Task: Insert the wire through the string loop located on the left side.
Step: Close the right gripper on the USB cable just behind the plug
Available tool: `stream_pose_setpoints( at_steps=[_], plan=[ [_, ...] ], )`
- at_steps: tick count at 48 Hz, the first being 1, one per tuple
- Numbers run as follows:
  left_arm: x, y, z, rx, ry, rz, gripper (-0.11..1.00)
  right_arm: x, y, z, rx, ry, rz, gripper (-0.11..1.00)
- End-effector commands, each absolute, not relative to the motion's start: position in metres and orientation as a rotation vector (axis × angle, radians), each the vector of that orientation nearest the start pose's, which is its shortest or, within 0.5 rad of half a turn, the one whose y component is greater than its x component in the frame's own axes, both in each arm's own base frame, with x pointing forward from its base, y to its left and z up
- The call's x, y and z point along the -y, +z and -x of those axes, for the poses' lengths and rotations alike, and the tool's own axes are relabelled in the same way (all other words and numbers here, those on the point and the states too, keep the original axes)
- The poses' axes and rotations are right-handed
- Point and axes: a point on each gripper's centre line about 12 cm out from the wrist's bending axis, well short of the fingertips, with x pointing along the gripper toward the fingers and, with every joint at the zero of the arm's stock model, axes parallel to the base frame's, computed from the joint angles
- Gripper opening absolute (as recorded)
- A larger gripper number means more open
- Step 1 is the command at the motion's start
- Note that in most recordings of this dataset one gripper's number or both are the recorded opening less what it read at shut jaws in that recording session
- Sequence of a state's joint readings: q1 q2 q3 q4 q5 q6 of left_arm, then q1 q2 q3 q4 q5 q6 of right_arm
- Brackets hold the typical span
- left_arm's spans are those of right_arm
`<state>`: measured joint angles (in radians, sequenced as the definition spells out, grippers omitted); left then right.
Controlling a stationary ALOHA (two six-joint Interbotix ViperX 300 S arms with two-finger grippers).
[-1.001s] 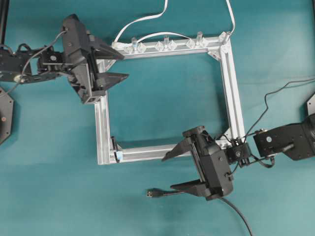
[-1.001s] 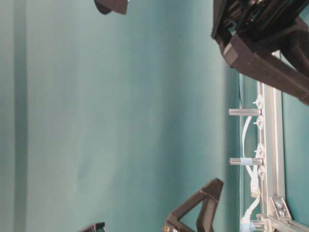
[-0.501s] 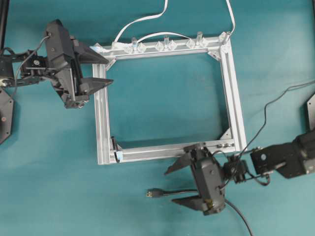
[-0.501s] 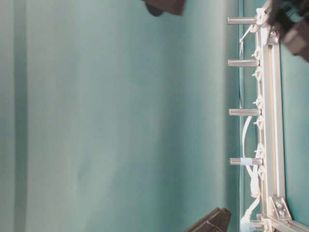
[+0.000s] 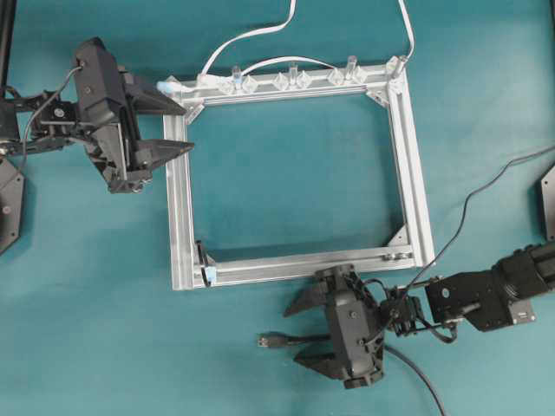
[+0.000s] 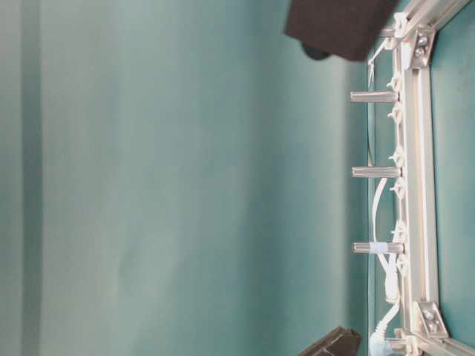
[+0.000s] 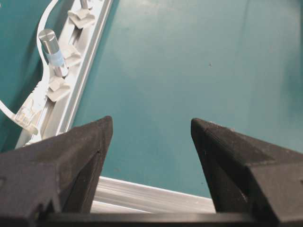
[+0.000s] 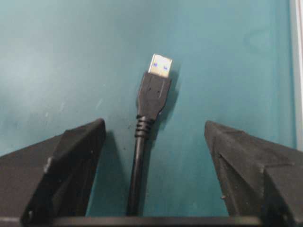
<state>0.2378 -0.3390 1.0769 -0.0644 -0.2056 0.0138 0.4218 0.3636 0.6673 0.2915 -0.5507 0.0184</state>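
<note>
The wire lies on the teal table below the frame, its plug [image 5: 267, 341] pointing left. In the right wrist view the plug [image 8: 154, 94] shows a silver tip and the cable runs back between the fingers. My right gripper [image 5: 299, 332] [image 8: 154, 127] is open and straddles the cable just behind the plug, touching nothing. The string loop [image 5: 201, 255] stands at the frame's lower left corner above a light-blue tag [image 5: 208, 275]. My left gripper [image 5: 186, 128] [image 7: 151, 124] is open and empty beside the frame's upper left corner.
The aluminium frame [image 5: 179, 208] lies flat mid-table. Clear clips and small posts [image 5: 290, 81] line its top rail [image 6: 415, 185]. White cables [image 5: 251, 35] run off the top edge. A thin black lead [image 5: 473, 195] trails from the right arm.
My right gripper has dropped from the frame's lower rail toward the front and now straddles the wire, jaws slightly narrower. My left gripper has pulled back leftward off the frame's corner.
</note>
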Motion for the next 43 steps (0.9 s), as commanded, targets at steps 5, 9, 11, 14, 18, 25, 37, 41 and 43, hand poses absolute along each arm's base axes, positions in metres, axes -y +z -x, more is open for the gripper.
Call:
stream_pose_setpoints(
  at_steps=[5,9,11,14,18,25,37,41,43],
  plan=[
    [-0.0672,0.1756,-0.2745,-0.498,0.254,0.101,0.74,-0.1578,0.0781,-0.3892,-0.519,0.205,-0.123,0.84],
    [-0.0672,0.1756,-0.2745,-0.497,0.254,0.103,0.74,-0.1583,0.0773,-0.3882,-0.525,0.206,-0.122,0.84],
    [-0.0672,0.1756,-0.2745,-0.497,0.254,0.103,0.74,-0.1575,0.0769,-0.3880,-0.526,0.205,-0.122,0.84],
    [-0.0663,0.1756,-0.2747,-0.498,0.251,0.102,0.74,-0.1575,0.0769,-0.3880,-0.526,0.205,-0.122,0.83],
    [-0.0655,0.1756,-0.2749,-0.498,0.248,0.101,0.74,-0.1575,0.0758,-0.3874,-0.537,0.205,-0.121,0.78],
    [-0.0645,0.1755,-0.2748,-0.505,0.245,0.101,0.74,-0.1591,0.0712,-0.3855,-0.599,0.211,-0.116,0.41],
    [-0.0638,0.1771,-0.2719,-0.506,0.244,0.100,0.74,-0.1629,0.0721,-0.3889,-0.638,0.219,-0.117,0.10],
    [-0.0635,0.1790,-0.2706,-0.498,0.244,0.099,0.74,-0.1635,0.0731,-0.3902,-0.635,0.220,-0.118,0.10],
    [-0.0632,0.1791,-0.2695,-0.498,0.243,0.099,0.74,-0.1635,0.0733,-0.3903,-0.634,0.220,-0.119,0.10]
  ],
)
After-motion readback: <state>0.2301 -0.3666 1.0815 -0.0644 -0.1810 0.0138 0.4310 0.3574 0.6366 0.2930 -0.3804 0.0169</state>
